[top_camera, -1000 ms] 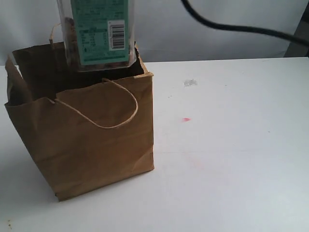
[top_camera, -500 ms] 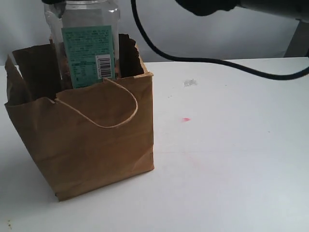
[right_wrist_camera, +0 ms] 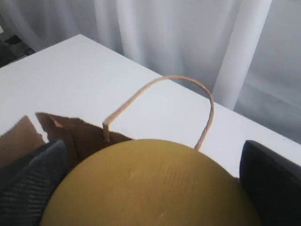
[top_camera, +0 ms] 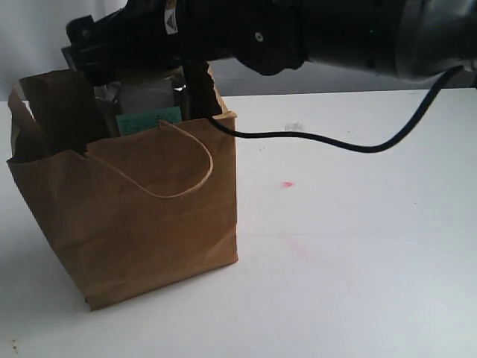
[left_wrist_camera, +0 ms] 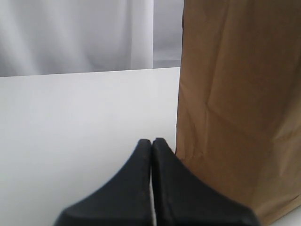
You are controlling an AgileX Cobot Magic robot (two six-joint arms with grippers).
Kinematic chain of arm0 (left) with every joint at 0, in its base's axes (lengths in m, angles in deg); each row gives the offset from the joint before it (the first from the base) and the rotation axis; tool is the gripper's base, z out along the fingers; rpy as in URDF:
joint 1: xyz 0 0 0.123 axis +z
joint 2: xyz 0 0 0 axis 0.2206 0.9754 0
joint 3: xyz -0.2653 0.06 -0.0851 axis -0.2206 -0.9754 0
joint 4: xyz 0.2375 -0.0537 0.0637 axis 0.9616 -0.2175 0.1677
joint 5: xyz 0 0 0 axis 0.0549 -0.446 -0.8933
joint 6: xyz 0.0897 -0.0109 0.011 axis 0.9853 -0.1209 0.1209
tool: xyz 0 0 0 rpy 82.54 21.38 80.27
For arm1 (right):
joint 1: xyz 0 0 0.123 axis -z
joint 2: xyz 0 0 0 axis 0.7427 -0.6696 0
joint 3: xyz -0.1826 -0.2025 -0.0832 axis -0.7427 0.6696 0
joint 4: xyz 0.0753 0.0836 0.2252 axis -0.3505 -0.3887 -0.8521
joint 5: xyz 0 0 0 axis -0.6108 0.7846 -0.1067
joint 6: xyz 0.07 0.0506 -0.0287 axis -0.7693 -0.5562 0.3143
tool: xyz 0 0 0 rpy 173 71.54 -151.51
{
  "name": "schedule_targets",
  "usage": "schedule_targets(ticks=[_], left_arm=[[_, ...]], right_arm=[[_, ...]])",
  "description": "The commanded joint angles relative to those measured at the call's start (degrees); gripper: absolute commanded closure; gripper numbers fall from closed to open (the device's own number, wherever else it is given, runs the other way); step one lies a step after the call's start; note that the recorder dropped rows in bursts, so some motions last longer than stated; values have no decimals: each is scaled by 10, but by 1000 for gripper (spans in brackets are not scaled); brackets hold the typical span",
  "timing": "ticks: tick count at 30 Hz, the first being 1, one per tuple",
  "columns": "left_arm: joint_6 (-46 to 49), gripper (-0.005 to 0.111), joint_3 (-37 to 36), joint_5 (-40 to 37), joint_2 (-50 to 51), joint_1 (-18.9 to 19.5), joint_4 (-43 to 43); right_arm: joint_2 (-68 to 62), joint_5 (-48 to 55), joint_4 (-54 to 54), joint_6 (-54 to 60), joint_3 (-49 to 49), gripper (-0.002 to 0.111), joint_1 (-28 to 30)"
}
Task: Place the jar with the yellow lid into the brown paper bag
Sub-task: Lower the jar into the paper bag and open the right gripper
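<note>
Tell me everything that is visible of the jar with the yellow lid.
The jar is clear plastic with a green label and a wide, round, mustard-yellow lid. It stands upright, mostly down inside the brown paper bag, and only its upper part shows above the front rim. The right gripper holds it from above, with dark jaws on two sides of the lid. The bag hides its base and contents.

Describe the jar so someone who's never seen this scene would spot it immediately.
On the white table stands a big brown paper bag. Sunk in its open top, beneath the black arm, is the jar: clear plastic with a green label and a wide mustard-yellow lid, the only jar in view.
</note>
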Motion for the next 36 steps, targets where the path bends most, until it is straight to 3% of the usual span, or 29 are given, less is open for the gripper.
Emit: schedule_targets(ticks=[1, 36], left_arm=[[-2, 106, 1, 5, 2, -3, -2], [-2, 106, 1, 5, 2, -3, -2]], right_arm=[[-5, 11, -6, 1, 0, 108, -3], [-93, 58, -37, 30, 0, 108, -3]])
